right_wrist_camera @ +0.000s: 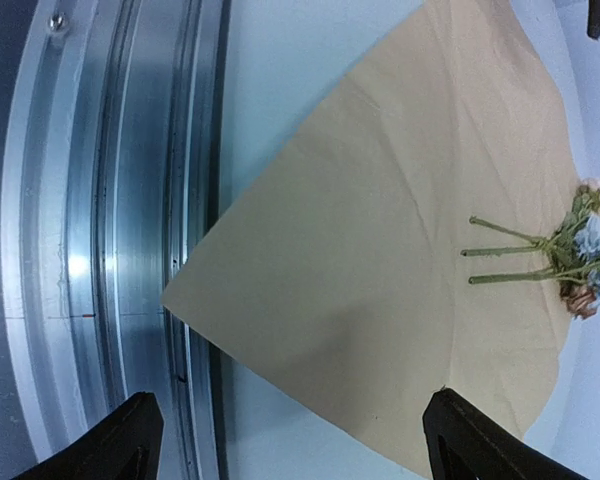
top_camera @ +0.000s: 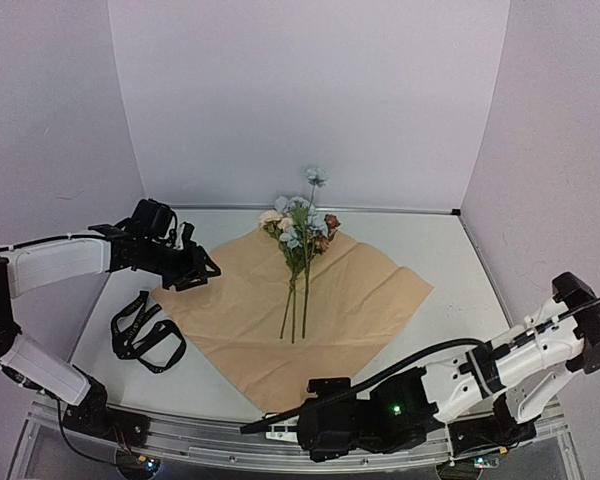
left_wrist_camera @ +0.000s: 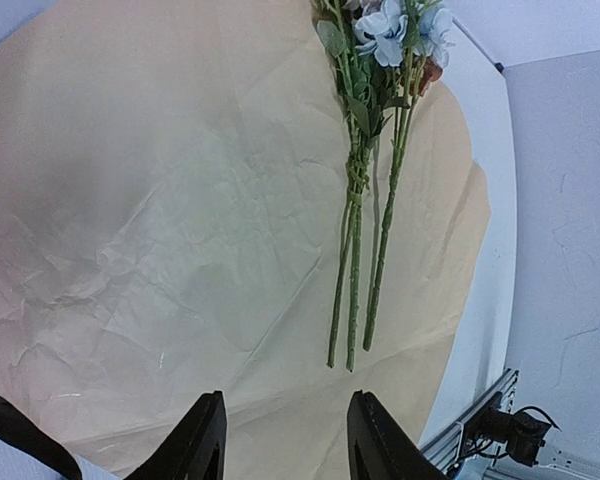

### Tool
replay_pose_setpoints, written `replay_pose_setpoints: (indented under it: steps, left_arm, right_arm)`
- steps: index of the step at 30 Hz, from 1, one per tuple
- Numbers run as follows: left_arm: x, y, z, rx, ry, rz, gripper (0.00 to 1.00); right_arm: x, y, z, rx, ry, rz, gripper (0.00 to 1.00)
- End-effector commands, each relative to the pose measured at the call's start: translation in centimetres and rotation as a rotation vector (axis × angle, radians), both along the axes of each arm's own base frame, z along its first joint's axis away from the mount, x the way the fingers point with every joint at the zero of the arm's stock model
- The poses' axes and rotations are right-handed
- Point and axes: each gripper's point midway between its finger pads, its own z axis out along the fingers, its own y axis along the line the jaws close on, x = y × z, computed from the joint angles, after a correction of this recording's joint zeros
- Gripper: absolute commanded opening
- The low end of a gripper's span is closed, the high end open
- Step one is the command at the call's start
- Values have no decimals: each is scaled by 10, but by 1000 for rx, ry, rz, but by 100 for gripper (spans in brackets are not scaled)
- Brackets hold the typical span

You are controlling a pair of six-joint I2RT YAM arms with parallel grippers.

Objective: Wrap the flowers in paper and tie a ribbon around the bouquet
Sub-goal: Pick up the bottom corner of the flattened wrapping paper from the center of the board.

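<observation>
As one paper lies spread: flowers, three stems; one ribbon.

A white table fills the middle of the top view. A pale back wall stands at upper centre, flanked by a left wall and a right wall. A grooved metal rail runs along the bottom edge.

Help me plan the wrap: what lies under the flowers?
The paper, tan side up, lies spread under the flowers, with the stems resting on it and most blooms reaching past its back edge. Its underside and the table beneath it are covered, so neither can be seen.
</observation>
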Motion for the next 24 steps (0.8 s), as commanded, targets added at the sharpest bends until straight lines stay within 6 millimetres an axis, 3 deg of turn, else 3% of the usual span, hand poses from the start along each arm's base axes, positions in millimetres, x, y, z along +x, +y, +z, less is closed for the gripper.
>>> replay_pose_setpoints:
  steps: [1, 5, 10, 11, 15, 17, 19, 24]
  left_arm:
    - [-1, 6, 18, -4, -53, 32, 44]
    - [-2, 8, 24, 0, -68, 36, 45]
    - [-3, 9, 25, 2, -73, 34, 44]
    - [-3, 9, 26, 4, -75, 33, 44]
    - [-2, 11, 29, 18, -86, 30, 44]
    - [0, 10, 30, 21, -90, 27, 44]
    - [1, 9, 31, 19, -93, 21, 43]
    - [5, 3, 40, 1, -111, 3, 43]
  right_arm:
    - [13, 17, -7, -11, -211, 64, 93]
    - [17, 29, -17, -42, -283, 87, 92]
    - [21, 48, -13, -34, -337, 83, 85]
    - [21, 50, -11, -31, -337, 82, 80]
    - [22, 53, 3, -10, -335, 70, 26]
    - [24, 53, 11, -8, -340, 64, 7]
    - [25, 53, 17, -11, -337, 63, 0]
    - [43, 43, 35, -11, -262, 13, 0]
